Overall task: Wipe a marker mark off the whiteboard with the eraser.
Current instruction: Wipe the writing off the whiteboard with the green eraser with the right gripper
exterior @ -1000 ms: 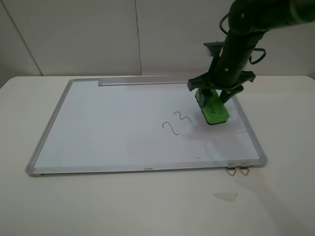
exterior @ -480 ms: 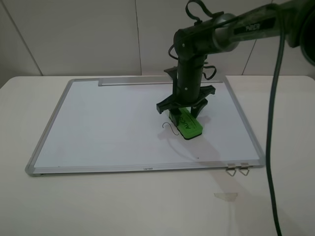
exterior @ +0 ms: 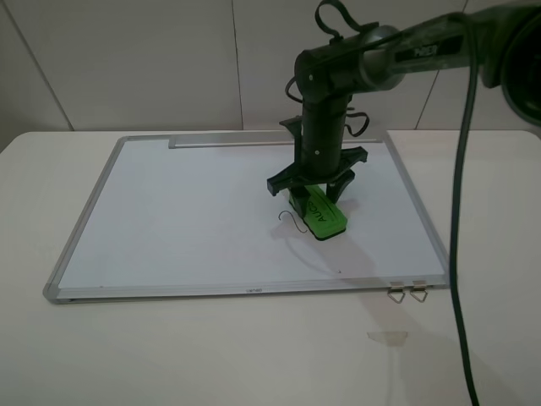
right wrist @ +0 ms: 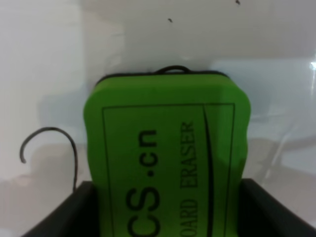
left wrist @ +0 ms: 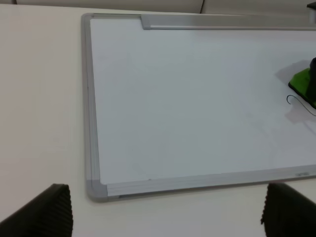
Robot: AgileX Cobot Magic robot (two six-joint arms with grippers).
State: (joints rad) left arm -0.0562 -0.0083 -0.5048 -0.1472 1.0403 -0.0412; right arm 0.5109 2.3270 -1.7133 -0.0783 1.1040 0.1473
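The whiteboard (exterior: 194, 211) lies flat on the table, silver-framed. My right gripper (exterior: 311, 193) is shut on the green eraser (exterior: 321, 215), which rests flat on the board over most of the marker mark. Only a thin dark hook of the marker mark (exterior: 292, 218) shows beside the eraser's left edge. In the right wrist view the eraser (right wrist: 168, 163) fills the middle, the marker mark (right wrist: 54, 148) curls beside it, and a small dark loop peeks past its far end. My left gripper (left wrist: 165, 212) hangs open off the board's near corner, fingertips (left wrist: 44, 210) apart.
The grey tray strip (exterior: 245, 141) runs along the board's far edge. Two metal clips (exterior: 407, 293) stick out at the near right corner. A small clear scrap (exterior: 387, 337) lies on the table in front. A tiny dark speck (exterior: 341, 271) sits near the board's front edge.
The right arm swept the eraser left from the board's right side onto the mark, covering most of it. In the last half second it barely moved.
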